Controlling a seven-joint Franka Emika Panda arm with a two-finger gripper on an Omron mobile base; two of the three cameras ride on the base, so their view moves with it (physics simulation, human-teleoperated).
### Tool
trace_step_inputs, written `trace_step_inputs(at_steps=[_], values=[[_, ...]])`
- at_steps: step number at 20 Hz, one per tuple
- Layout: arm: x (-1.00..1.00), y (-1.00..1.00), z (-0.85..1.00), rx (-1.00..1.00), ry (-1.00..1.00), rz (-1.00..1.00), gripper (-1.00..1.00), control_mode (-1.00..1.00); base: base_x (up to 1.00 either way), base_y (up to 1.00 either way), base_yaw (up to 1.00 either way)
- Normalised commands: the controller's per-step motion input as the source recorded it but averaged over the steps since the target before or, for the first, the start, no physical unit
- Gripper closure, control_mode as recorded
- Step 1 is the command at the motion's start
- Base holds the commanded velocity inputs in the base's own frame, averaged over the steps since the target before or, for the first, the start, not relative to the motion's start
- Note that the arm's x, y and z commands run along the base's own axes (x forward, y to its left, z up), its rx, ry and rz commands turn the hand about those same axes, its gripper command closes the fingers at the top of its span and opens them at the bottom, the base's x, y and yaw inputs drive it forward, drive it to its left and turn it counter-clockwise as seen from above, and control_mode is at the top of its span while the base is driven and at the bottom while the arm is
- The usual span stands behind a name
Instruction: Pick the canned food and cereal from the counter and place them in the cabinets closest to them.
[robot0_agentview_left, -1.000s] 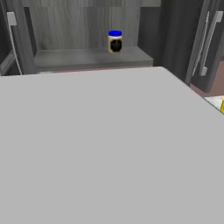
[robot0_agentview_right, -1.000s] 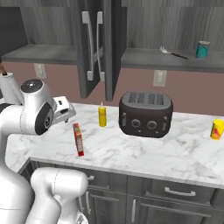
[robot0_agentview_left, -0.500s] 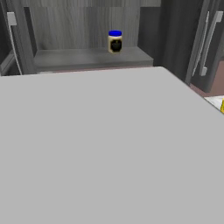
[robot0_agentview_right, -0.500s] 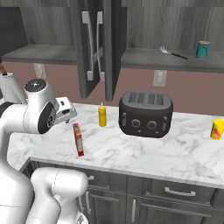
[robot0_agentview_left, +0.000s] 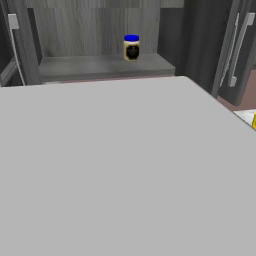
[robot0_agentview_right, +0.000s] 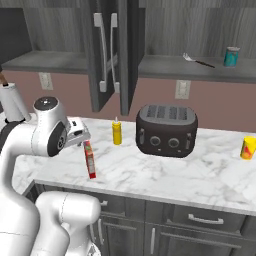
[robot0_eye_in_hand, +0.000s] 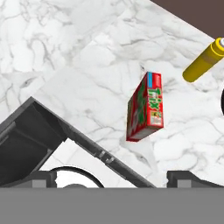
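The cereal (robot0_agentview_right: 90, 159), a thin red box, stands upright near the front edge of the white marble counter (robot0_agentview_right: 200, 175). In the hand view the cereal (robot0_eye_in_hand: 146, 107) sits centre frame, ahead of the gripper (robot0_eye_in_hand: 113, 181), whose fingertips (robot0_eye_in_hand: 189, 177) stand wide apart with nothing between them. From the right base, the open gripper (robot0_agentview_right: 80, 136) hovers just above and left of the box, apart from it. The teal canned food (robot0_agentview_right: 231, 56) stands on the open shelf of the upper right cabinets (robot0_agentview_right: 200, 70).
A yellow squeeze bottle (robot0_agentview_right: 117, 132) and a dark toaster (robot0_agentview_right: 167, 131) stand behind the cereal. Open cabinet doors (robot0_agentview_right: 107, 50) hang above them. A yellow can (robot0_agentview_right: 247, 148) sits far right. A blue-lidded jar (robot0_agentview_left: 131, 47) rests on a cabinet shelf.
The hand has dropped slightly and moved right, closer to the top of the cereal box. The jaws stay wide and nothing else has moved.
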Motion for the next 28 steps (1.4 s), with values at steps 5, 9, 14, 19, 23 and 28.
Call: trace_step_inputs(at_steps=[5,9,14,19,23,28], values=[[0.38,-0.02,-0.12,0.0,0.03,-0.01,-1.0,-1.0,0.0,0.0,0.0],[0.4,-0.01,-0.11,0.0,0.04,-0.01,-1.0,-1.0,0.0,0.0,0.0],[0.31,-0.02,-0.18,0.0,0.05,-0.01,-1.0,-1.0,0.0,0.0,0.0],[0.16,-0.1,-0.28,0.0,0.06,-0.01,-1.0,-1.0,0.0,0.0,0.0],[0.13,-0.12,-0.28,0.0,0.05,-0.01,-1.0,-1.0,0.0,0.0,0.0],[0.1,-0.08,-0.29,0.02,0.02,-0.01,-1.0,-1.0,0.0,0.0,0.0]])
